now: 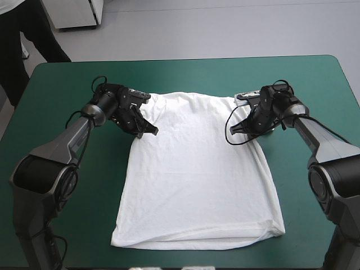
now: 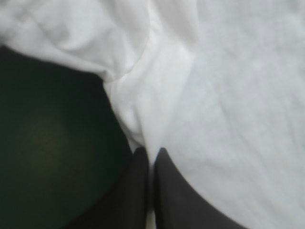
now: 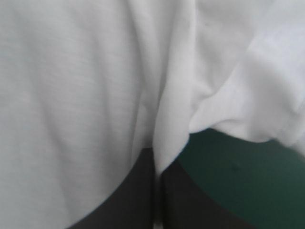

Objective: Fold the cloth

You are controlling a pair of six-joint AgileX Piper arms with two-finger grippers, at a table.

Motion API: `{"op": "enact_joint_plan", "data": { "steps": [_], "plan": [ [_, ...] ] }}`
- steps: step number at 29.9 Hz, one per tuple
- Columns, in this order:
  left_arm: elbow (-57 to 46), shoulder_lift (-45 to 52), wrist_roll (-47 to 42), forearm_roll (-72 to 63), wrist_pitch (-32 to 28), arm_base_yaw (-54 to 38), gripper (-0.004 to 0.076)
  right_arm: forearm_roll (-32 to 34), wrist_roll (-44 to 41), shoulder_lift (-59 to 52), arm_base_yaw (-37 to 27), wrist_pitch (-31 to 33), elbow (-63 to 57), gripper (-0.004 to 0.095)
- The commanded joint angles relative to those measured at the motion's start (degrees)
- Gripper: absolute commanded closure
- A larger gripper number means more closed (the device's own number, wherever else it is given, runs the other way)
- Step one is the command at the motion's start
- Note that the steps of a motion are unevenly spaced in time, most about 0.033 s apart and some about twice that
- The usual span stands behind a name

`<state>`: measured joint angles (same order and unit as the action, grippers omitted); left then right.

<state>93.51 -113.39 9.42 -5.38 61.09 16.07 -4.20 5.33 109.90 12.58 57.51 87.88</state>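
Above, we see the shirt [image 1: 194, 180] flat on the table [image 1: 56, 84], left gripper [image 1: 151, 130] and right gripper [image 1: 232, 129] at its far corners. Left wrist: clamped on a thin fold that could slip. Right wrist: same; uneven lifts would skew our fold.

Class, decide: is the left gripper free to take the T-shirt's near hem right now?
Probably not yet: the left gripper is shut on the T-shirt near its far end. The hem itself lies uncovered.
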Motion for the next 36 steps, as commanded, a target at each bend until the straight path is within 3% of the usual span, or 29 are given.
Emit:
{"op": "enact_joint_plan", "data": {
  "steps": [1,8,20,29,36],
  "plan": [
    [2.5,8.0,-0.9,-0.7,1.6,0.3,0.0734,-0.4,-0.4,-6.6,0.2,0.9,4.0,0.0921],
    [2.5,17.6,-0.9,-0.9,5.4,0.3,0.0734,-0.3,-0.4,-14.0,0.2,3.6,6.1,0.0921],
    [4.9,35.4,-0.9,-1.2,5.7,0.3,0.0734,1.8,-2.1,-28.7,0.2,5.4,6.1,0.0921],
    [10.3,39.7,-0.9,-7.6,5.3,0.3,0.0734,0.6,-2.6,-34.4,0.2,4.4,9.9,0.0921],
    [14.9,39.8,-0.8,-9.0,-0.9,0.3,0.0734,0.7,-2.6,-33.9,0.2,1.1,19.2,0.0921]
  ]
}}
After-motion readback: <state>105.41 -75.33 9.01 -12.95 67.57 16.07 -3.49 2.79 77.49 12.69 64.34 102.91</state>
